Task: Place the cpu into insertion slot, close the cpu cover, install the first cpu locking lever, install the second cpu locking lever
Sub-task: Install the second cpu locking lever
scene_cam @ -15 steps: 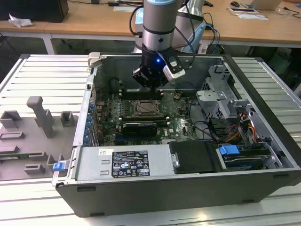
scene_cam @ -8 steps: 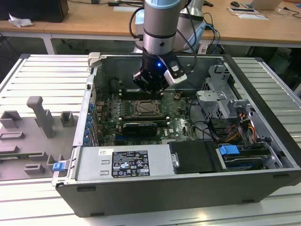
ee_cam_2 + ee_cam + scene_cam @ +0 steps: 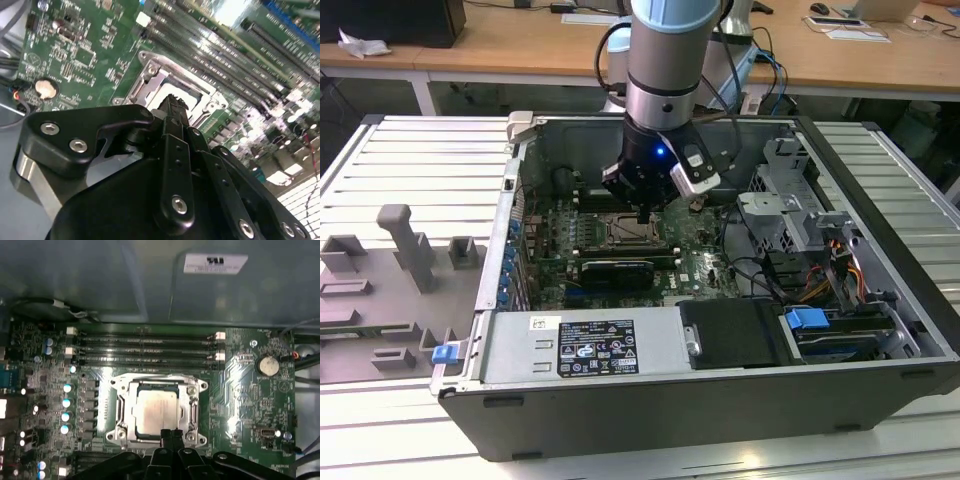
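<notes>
The cpu (image 3: 156, 410), a pale silver square chip, sits in the insertion slot (image 3: 114, 386) on the green motherboard. The cpu cover (image 3: 121, 412), a thin metal frame, lies flat around the chip, which shows through its window. My gripper (image 3: 170, 432) is shut with nothing between its black fingers. It hovers at the edge of the slot opposite the memory slots. In the exterior view the gripper (image 3: 642, 213) hangs straight down inside the open computer case, just over the slot (image 3: 623, 233). In the second wrist view the fingertips (image 3: 172, 102) point at the slot's metal rim (image 3: 150, 70).
Long memory slots (image 3: 145, 347) run beside the socket, and a coin battery (image 3: 269, 365) is nearby. A black graphics card (image 3: 615, 270), the power supply (image 3: 590, 345) and a drive cage (image 3: 790, 200) crowd the case. Grey fixtures (image 3: 405, 250) stand at the exterior view's left.
</notes>
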`<state>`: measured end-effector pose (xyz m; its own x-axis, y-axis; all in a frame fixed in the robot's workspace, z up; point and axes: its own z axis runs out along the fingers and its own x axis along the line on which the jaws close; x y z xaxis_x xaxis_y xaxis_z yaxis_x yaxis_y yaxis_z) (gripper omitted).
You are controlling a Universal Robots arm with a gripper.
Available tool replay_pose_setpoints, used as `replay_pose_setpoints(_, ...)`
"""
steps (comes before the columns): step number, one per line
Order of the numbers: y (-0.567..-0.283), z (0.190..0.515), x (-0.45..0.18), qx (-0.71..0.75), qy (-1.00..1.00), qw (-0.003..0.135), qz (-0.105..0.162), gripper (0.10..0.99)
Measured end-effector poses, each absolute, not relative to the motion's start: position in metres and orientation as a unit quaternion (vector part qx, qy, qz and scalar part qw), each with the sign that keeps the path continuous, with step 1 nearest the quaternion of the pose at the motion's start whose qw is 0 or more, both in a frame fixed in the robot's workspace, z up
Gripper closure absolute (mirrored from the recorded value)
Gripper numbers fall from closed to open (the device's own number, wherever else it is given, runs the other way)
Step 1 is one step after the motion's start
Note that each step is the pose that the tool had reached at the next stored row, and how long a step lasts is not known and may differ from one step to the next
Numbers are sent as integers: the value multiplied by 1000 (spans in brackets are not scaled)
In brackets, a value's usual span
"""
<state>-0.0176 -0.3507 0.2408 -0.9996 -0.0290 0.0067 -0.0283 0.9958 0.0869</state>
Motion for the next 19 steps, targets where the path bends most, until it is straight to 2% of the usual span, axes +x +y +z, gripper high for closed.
replay_pose_setpoints(7, -371, 238, -23, 15, -999, 4, -45, 984)
replay_pose_setpoints(12, -372, 236, -45, 20, -999, 4, -45, 984)
replay_pose_setpoints(19, -372, 216, -61, 32, -998, 5, -46, 984)
